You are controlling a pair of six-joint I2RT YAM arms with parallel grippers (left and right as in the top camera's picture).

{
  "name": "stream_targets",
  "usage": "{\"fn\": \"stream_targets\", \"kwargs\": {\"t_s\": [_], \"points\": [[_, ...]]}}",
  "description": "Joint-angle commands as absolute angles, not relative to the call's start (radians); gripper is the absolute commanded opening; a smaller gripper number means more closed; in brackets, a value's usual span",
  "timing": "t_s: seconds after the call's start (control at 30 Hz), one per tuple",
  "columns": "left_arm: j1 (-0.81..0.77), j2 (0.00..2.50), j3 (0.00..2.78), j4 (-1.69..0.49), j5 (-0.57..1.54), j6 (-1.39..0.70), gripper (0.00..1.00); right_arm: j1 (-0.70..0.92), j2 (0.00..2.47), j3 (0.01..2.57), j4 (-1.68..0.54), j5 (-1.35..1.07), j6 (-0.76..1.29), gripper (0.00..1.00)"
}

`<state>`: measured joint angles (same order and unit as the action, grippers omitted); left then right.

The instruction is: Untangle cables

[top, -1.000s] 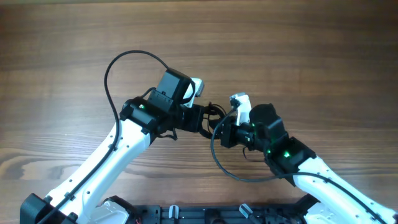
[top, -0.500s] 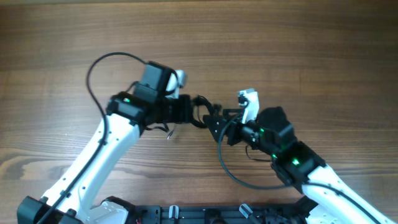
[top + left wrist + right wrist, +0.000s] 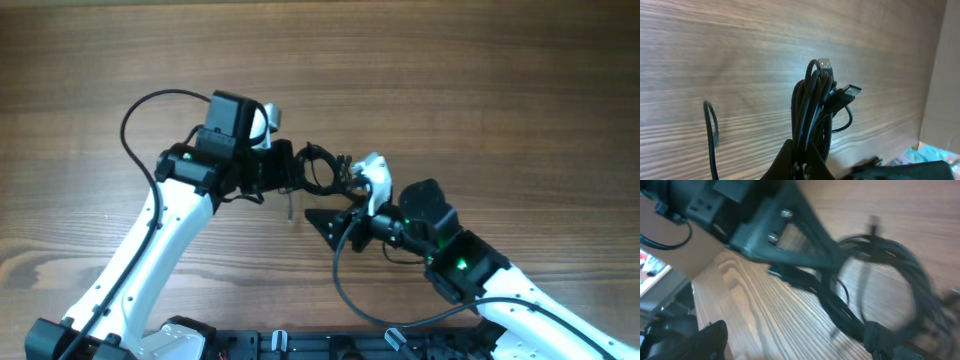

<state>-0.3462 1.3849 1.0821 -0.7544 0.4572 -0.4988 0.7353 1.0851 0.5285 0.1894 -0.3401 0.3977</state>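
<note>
Brown wood-grain tabletop, recorded from above and from both wrists; items entered from the robot's edge outward. Item one: right gripper, black, two-finger, reaching in from the near right. Its jaws stand wide apart and hold nothing that the blurred wrist view can confirm, and the bundle's lower strands run close by one finger. Item two: left gripper, black, two-finger, jaws closed tight on the foot of the cables. Item three: the cables, several thin black flexible cords wound together in one long coil. The coil stands up out of the left jaws, between the two grippers and above the wood; whether any part touches the table cannot be told. Item four: two small plug ends, a silver-mouthed plug at the top of the coil and a flat black plug jutting to one side just below it. Item five: a single thin black strand hanging apart from the coil, its far end out of view. Condition, as judged: no cord lies separated on the table and the coil reads as one mass, so the untangling is at an early stage. A free plug end offers a start, and nearly all of the separating remains.
</note>
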Motion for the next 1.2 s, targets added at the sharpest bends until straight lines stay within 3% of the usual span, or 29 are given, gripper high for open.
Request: {"fn": "stream_targets", "kwargs": {"t_s": [0.0, 0.23, 0.4, 0.63, 0.9, 1.07, 1.17], "points": [[-0.378, 1.388, 1.097, -0.746, 0.489, -0.573, 0.04, 0.772, 1.153, 0.544, 0.235, -0.303, 0.332, 0.86], [-0.383, 1.388, 1.097, -0.748, 0.490, -0.584, 0.04, 0.790, 1.211, 0.544, 0.254, -0.244, 0.288, 0.84], [-0.385, 1.388, 1.097, -0.748, 0.487, -0.602, 0.04, 0.792, 1.211, 0.544, 0.269, -0.179, 0.236, 1.00], [-0.383, 1.388, 1.097, -0.710, 0.461, -0.820, 0.04, 0.881, 1.176, 0.544, 0.269, 0.044, 0.083, 1.00], [-0.344, 1.388, 1.097, -0.699, 0.384, -1.207, 0.04, 0.943, 0.989, 0.543, 0.149, 0.058, 0.592, 0.96], [-0.341, 1.388, 1.097, -0.710, 0.407, -1.517, 0.04, 0.943, 1.061, 0.537, 0.144, -0.004, 0.624, 0.94], [-0.341, 1.388, 1.097, -0.727, 0.471, -1.636, 0.04, 0.943, 1.149, 0.537, 0.197, -0.001, 0.507, 0.96]]}}
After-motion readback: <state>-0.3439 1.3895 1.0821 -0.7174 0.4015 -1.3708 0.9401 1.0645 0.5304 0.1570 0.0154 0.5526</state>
